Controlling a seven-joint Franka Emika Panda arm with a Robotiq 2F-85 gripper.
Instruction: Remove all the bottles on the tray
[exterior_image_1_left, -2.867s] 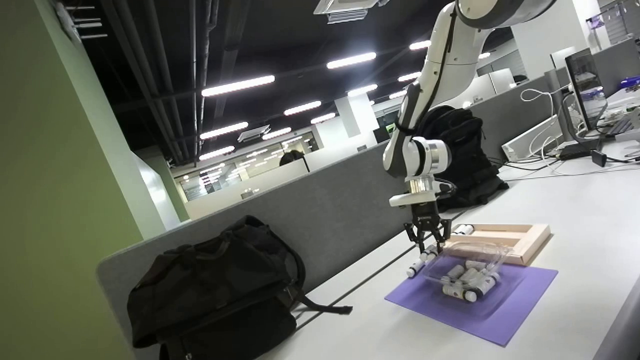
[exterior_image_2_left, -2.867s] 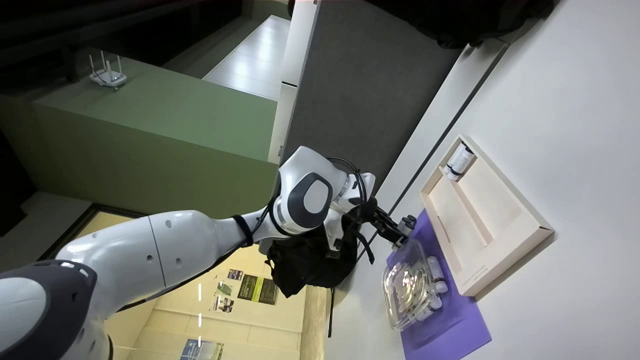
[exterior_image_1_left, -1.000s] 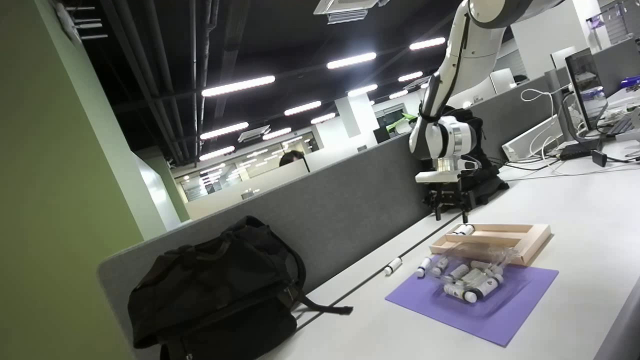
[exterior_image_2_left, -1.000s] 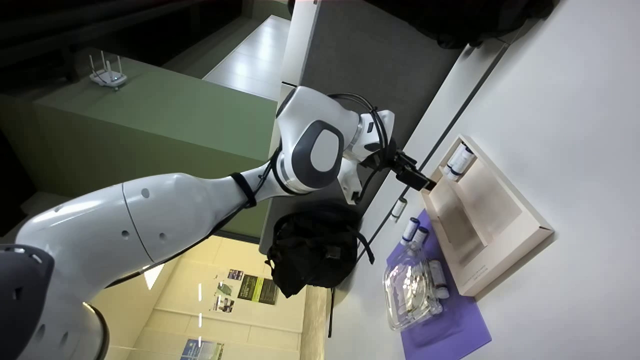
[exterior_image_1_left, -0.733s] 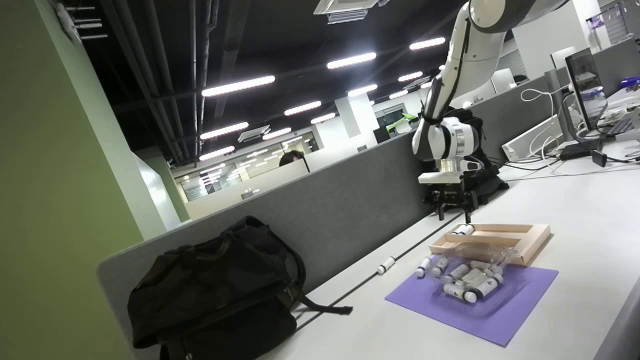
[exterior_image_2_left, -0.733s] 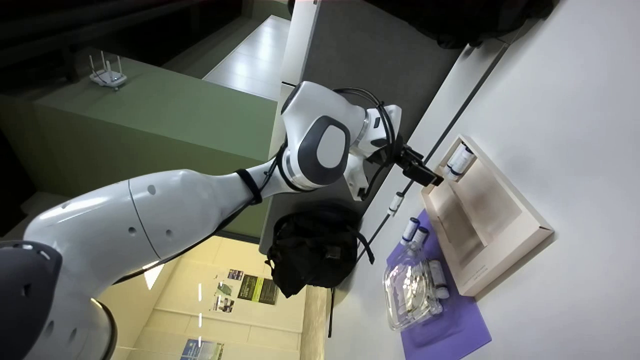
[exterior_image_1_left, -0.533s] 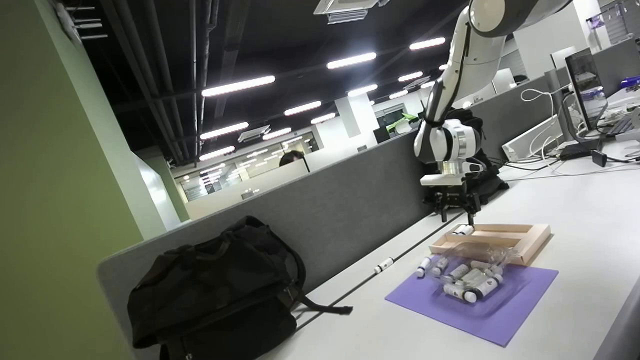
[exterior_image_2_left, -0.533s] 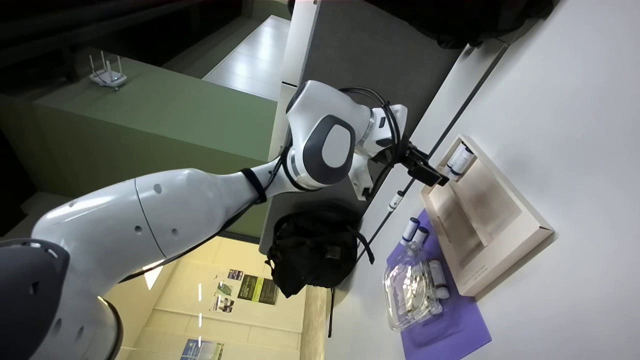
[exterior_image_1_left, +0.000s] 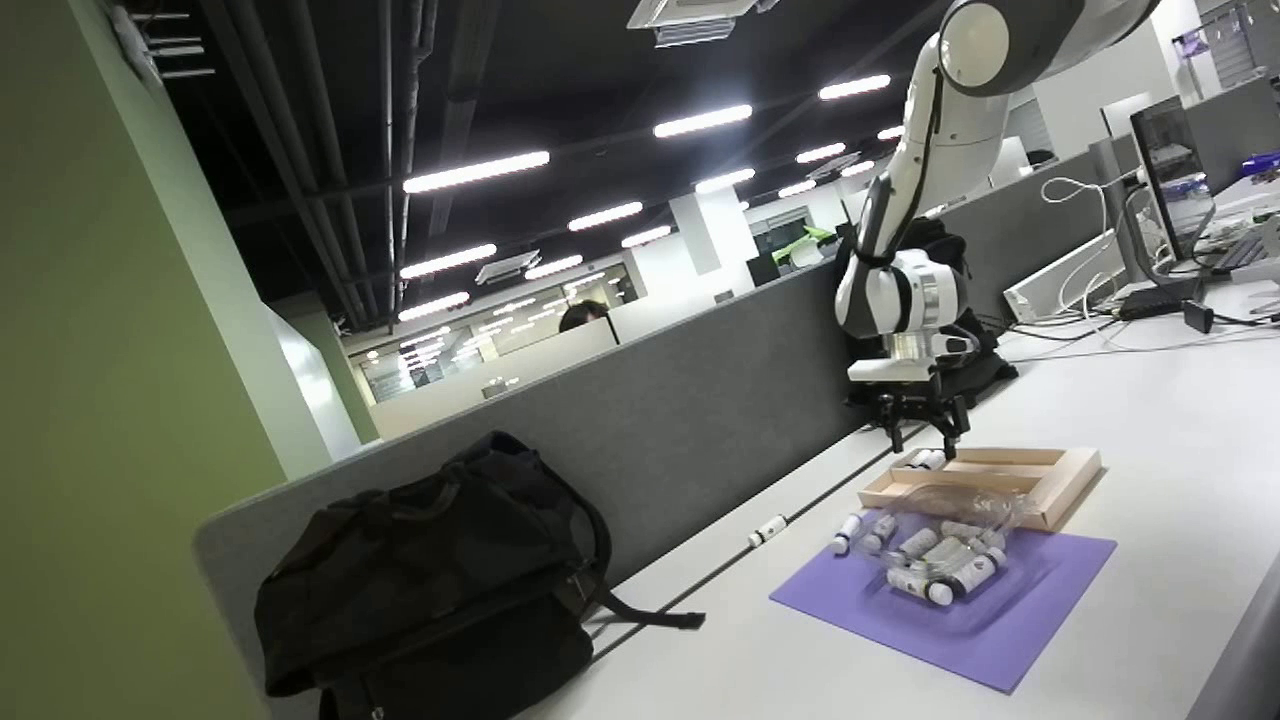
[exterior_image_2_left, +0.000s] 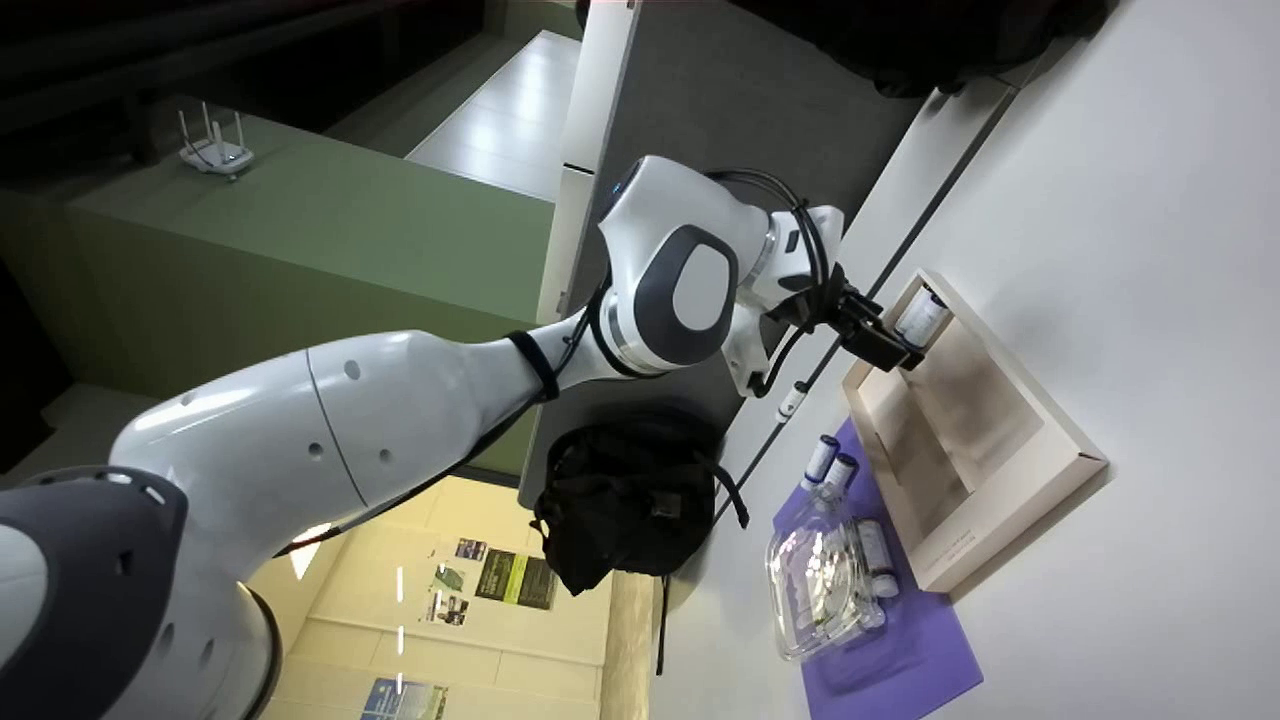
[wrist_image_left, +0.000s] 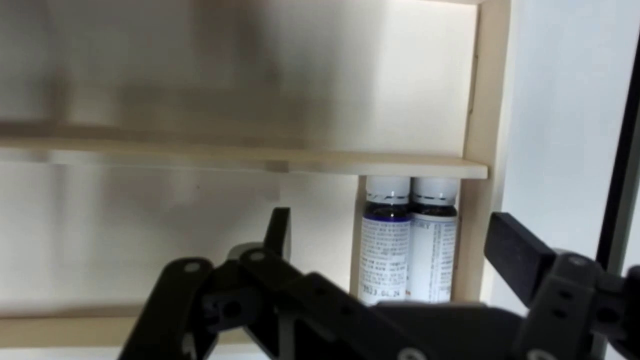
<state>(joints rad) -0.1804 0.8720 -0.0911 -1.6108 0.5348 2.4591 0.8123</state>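
The black two-fingered end effector (wrist_image_left: 390, 227) has its fingers spread wide and grips nothing; in both exterior views it hangs over the end of the shallow rectangular light-wood tray (exterior_image_2_left: 1010, 520). Nearest to it, lying on their sides, are a small white-capped bottle with a purple-blue band (wrist_image_left: 385, 255) and, seemingly touching it, a small white-capped bottle with a plainer label (wrist_image_left: 433, 257), close to the tray's end wall (wrist_image_left: 492, 100). Both point their caps at the thin wooden divider (wrist_image_left: 225, 159). The coming move turns on how the pair sits under the gap: below the end effector, a little toward the right-hand finger (wrist_image_left: 517, 257) in the wrist view, long axes crossing the line between the fingers, so the closing direction looks suited to their width. That finger, though, appears out past the end wall, above the smooth white desk (wrist_image_left: 560, 125), so going straight down would probably put the wall inside the grip; a small shift seems called for, and picking one bottle alone may be awkward. These two look like the only bottles left on the tray. Farther off, a clear plastic container (exterior_image_2_left: 788, 632) with pale-labelled bottles (exterior_image_1_left: 972, 575) showing through it stands on a flat purple square sheet (exterior_image_1_left: 1030, 620). Farther still, a single white-labelled bottle (exterior_image_1_left: 768, 531) lies on the desk, well apart from the tray.
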